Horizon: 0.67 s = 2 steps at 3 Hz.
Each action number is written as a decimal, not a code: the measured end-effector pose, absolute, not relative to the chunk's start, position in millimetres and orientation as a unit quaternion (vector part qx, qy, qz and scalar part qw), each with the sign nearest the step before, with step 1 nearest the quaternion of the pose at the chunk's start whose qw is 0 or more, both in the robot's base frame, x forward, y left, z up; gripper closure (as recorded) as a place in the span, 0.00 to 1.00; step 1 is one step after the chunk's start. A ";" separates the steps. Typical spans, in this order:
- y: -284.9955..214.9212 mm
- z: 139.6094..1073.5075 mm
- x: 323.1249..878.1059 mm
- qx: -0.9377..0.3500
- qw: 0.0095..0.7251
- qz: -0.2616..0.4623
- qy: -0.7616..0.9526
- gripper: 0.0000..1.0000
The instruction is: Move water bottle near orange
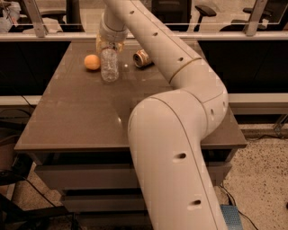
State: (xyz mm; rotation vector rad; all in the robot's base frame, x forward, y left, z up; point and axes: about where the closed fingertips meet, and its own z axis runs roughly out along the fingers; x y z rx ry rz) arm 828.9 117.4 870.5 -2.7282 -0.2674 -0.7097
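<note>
Camera view shows the gripper [110,46] at the far left of the brown bench [81,121], fingers opening around the water bottle [109,66] just beside the orange [92,62], office chairs [204,10] beyond.

Brown table [85,117] was recorded at centre, with drawer units [81,176] stowed beneath. Speckled floor [263,179] was noted at right. A glazed partition on angled metal posts [35,18] was set behind, with dark office chairs [208,10] seen beyond. The gripper [109,45] was logged over the table's far end.
</note>
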 end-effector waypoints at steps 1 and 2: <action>118.0 873.1 830.4 -0.952 0.145 -0.252 -0.096 0.00; 116.2 876.2 830.6 -0.952 0.145 -0.254 -0.093 0.00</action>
